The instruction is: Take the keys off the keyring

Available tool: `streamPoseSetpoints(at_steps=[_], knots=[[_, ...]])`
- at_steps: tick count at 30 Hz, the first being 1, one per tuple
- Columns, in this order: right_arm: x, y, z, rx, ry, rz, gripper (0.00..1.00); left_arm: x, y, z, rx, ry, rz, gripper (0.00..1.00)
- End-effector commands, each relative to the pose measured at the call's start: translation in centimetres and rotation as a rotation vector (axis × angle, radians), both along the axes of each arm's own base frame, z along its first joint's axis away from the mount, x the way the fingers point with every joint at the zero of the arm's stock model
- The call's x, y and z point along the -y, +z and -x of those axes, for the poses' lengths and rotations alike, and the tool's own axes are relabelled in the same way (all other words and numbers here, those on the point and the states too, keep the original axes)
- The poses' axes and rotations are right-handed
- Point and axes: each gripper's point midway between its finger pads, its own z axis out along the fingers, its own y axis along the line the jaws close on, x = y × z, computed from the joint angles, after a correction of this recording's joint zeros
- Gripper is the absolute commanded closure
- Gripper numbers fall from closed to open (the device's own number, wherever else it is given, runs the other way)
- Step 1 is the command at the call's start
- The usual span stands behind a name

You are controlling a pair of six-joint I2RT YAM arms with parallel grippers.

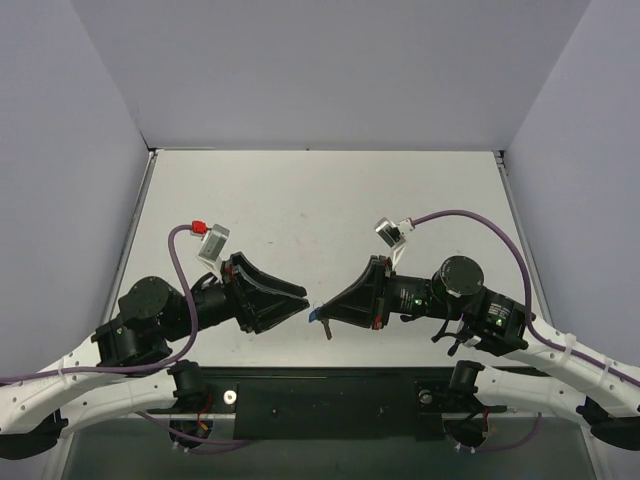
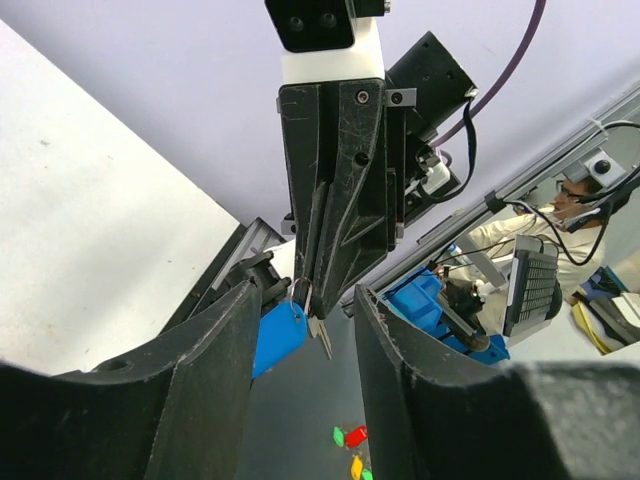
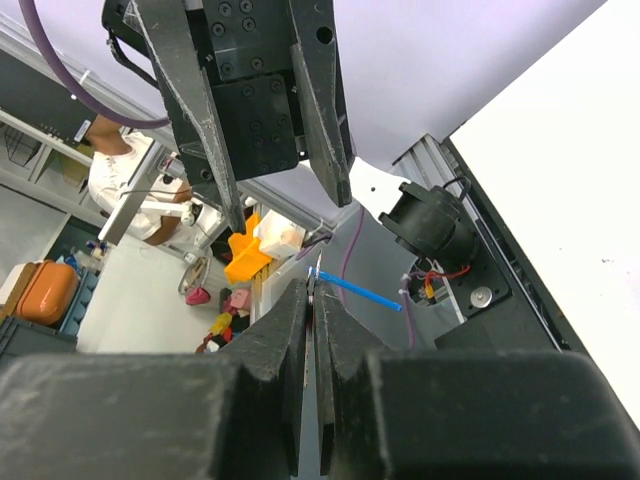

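My right gripper (image 1: pixel 321 310) is shut on the thin ring of the keyring (image 2: pixel 301 293) and holds it above the table's near edge. The blue tag (image 2: pixel 278 335) hangs from the ring, and a small silver key (image 2: pixel 322 337) hangs beside it. In the top view the tag (image 1: pixel 316 316) and the key (image 1: pixel 327 328) dangle below the right fingertips. In the right wrist view my right gripper (image 3: pixel 314 290) pinches the ring, and the tag (image 3: pixel 360 291) shows edge-on. My left gripper (image 1: pixel 303 303) is open. Its fingers (image 2: pixel 220 340) stop just short of the tag and key without touching them.
The white table (image 1: pixel 320 210) has grey walls on three sides. The black base bar (image 1: pixel 330 395) runs along the near edge, below the grippers. Purple cables (image 1: pixel 180 250) loop over both arms.
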Motion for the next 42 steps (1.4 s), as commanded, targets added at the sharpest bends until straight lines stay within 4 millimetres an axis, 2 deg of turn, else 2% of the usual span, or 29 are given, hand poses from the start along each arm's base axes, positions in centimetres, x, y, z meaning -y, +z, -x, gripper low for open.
streamPoseSetpoints(at_steps=[1,6,8,15,20,34,38,40,42], knots=[[0.2,3.0,-0.4,0.045,-0.025,-0.11,1.0,0.3,2.2,0.1,0.004,-0.013,0.095,0.49],[0.2,3.3,-0.3,0.047,-0.024,-0.117,1.0,0.8,1.5,0.2,-0.012,-0.031,0.085,0.56],[0.3,3.4,-0.3,0.048,-0.025,-0.12,1.0,0.8,2.3,0.3,-0.002,-0.035,0.117,0.57],[0.2,3.5,-0.4,0.051,-0.028,-0.123,1.0,1.1,2.1,0.4,-0.005,-0.043,0.111,0.64],[0.1,3.5,-0.5,0.051,-0.027,-0.124,1.0,1.3,1.9,0.4,-0.01,-0.047,0.108,0.73],[-0.1,3.9,-0.5,0.054,-0.024,-0.132,1.0,1.6,1.7,0.6,-0.021,-0.066,0.116,0.76],[-0.2,3.8,-0.4,0.051,-0.019,-0.13,1.0,1.6,1.5,0.6,-0.026,-0.068,0.116,0.85],[-0.2,3.7,-0.3,0.051,-0.016,-0.127,1.0,1.6,1.5,0.6,-0.028,-0.066,0.112,1.0],[-0.2,3.6,-0.3,0.047,-0.014,-0.123,1.0,1.6,1.5,0.6,-0.023,-0.065,0.105,1.0]])
